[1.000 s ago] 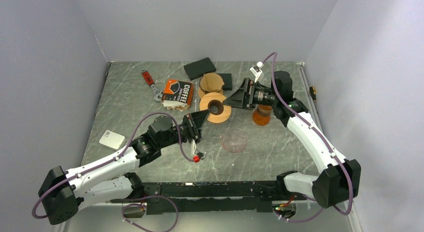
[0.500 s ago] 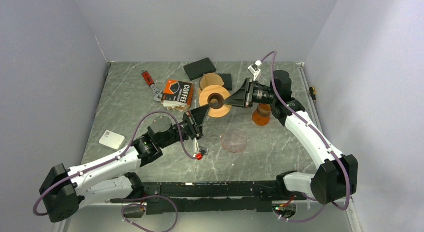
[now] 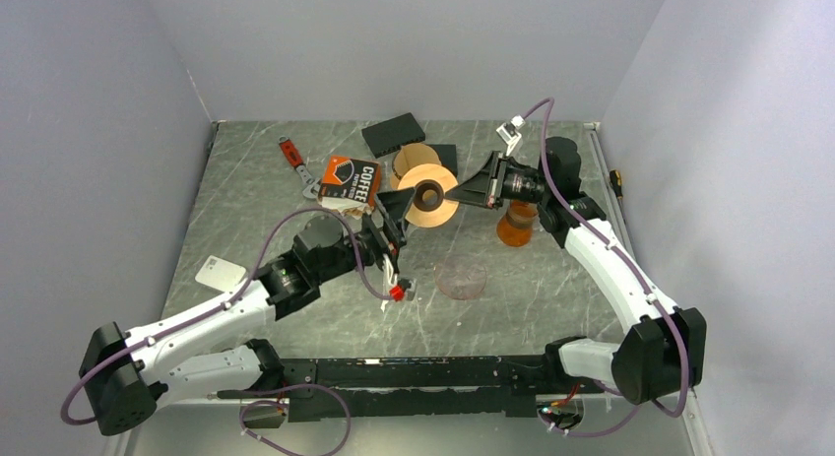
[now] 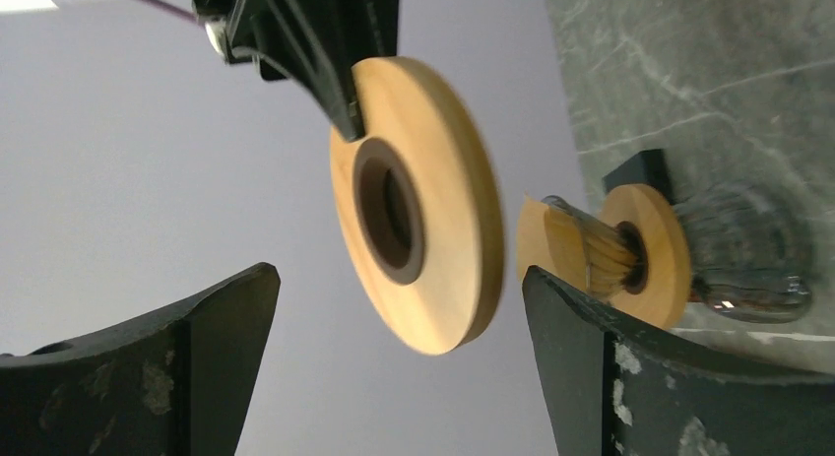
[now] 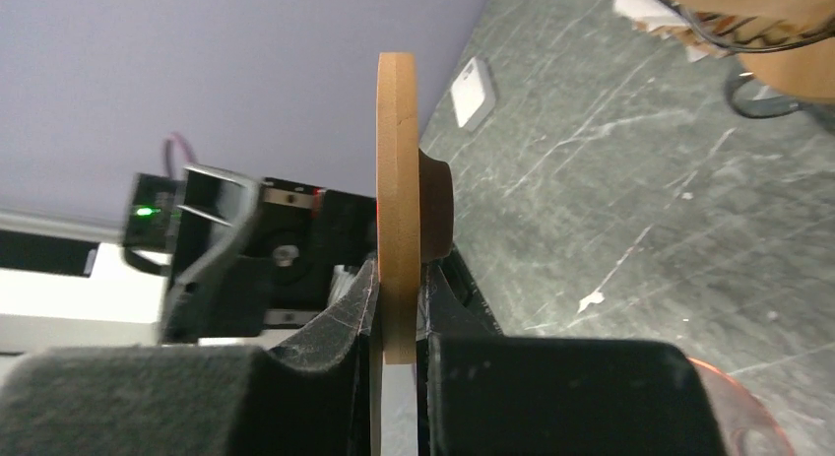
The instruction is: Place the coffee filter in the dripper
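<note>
A wooden ring (image 3: 430,195) with a dark inner collar hangs face up above the table. My right gripper (image 3: 463,189) is shut on its rim (image 5: 398,229). In the left wrist view the ring (image 4: 423,205) floats just ahead of my open left gripper (image 4: 399,274) and touches neither finger. My left gripper (image 3: 392,223) sits low on the ring's near-left side. A glass dripper with a wooden collar (image 4: 645,254) stands upright behind the ring, at the back (image 3: 414,162). The COFFEE filter packet (image 3: 351,181) lies to its left, with paper showing at its near end.
An orange glass vessel (image 3: 516,226) stands under my right wrist. A pink glass dish (image 3: 461,278) lies in the middle, a white box (image 3: 220,273) at the left. A red tool (image 3: 291,158) and a black box (image 3: 394,134) lie at the back.
My right gripper has shut on the ring's rim. My left gripper has opened and let go of the ring.
</note>
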